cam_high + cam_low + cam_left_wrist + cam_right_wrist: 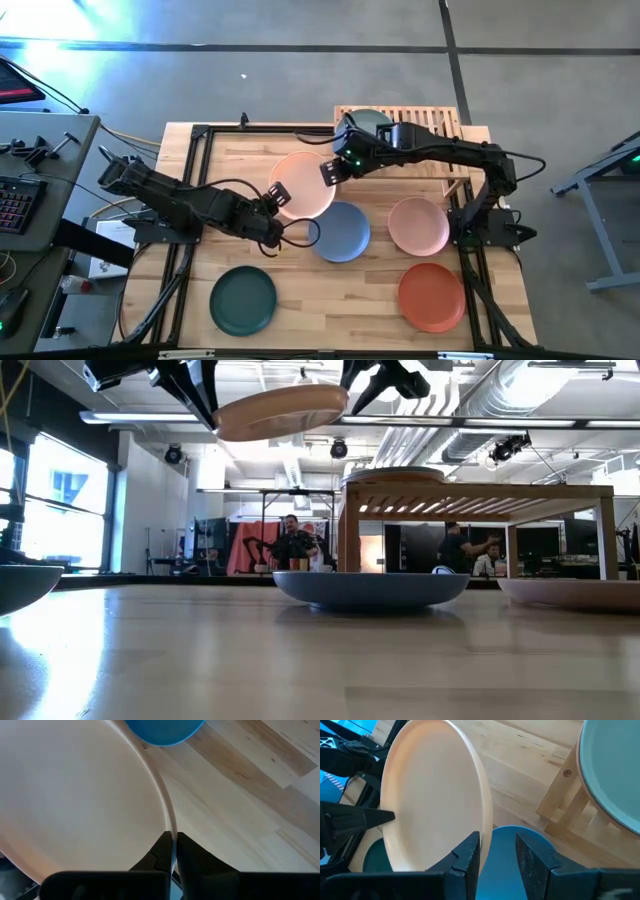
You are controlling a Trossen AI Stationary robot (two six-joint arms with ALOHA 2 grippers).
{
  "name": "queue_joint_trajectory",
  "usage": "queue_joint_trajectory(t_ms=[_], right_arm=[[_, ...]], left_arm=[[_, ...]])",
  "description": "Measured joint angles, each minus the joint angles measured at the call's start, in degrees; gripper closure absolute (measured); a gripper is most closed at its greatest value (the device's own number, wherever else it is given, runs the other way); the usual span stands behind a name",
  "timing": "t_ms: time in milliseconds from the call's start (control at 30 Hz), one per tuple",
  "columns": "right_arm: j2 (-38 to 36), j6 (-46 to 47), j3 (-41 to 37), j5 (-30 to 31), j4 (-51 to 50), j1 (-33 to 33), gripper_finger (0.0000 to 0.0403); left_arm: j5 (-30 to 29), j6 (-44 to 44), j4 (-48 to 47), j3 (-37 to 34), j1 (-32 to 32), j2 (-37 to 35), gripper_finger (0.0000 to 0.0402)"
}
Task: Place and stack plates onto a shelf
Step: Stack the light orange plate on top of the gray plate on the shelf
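Note:
A peach plate (305, 185) hangs in the air above the table, with my left gripper (275, 200) shut on its left rim. My right gripper (335, 165) stands open at the plate's far right rim (486, 815). Below lie a blue plate (342, 230), a pink plate (418, 225), a terracotta plate (432, 297) and a dark green plate (243, 300), each flat on the tabletop. The shelf (420, 125) stands at the far edge, with a sage green plate (365, 122) resting on its slatted top. My left gripper pinches the peach plate's rim (172, 832) between its two fingers, one on each face. The fingers come slanting down from the table's left. The plate (280, 410) is lifted clear, nearly level, high above the blue plate. My right gripper's one finger (470, 847) is right at the rim; whether it touches, I cannot tell.
The shelf's legs (348, 540) stand just behind the blue plate (370, 585). A black frame (200, 135) runs along the table's edges. Bare wood shows between the dark green and terracotta plates. People show in the room beyond the table.

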Motion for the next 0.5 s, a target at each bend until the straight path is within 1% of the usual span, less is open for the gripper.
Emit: queue_joint_trajectory(t_ms=[167,267,367,500], right_arm=[[0.53,0.33,0.02,-1.15,-0.04,0.02,0.0300],[0.74,0.33,0.02,-1.24,-0.12,0.02,0.0309],[0.93,-0.09,0.02,-1.30,-0.05,0.02,0.0335],[1.12,-1.05,0.02,-1.39,0.01,0.02,0.0388]], left_arm=[[-0.96,0.59,0.21,0.00,0.00,0.00,0.0398],[-0.98,0.18,0.21,0.00,0.00,0.00,0.0398],[-1.09,0.20,0.26,0.00,0.00,0.00,0.0398],[-1.11,0.04,0.40,0.00,0.00,0.00,0.0396]])
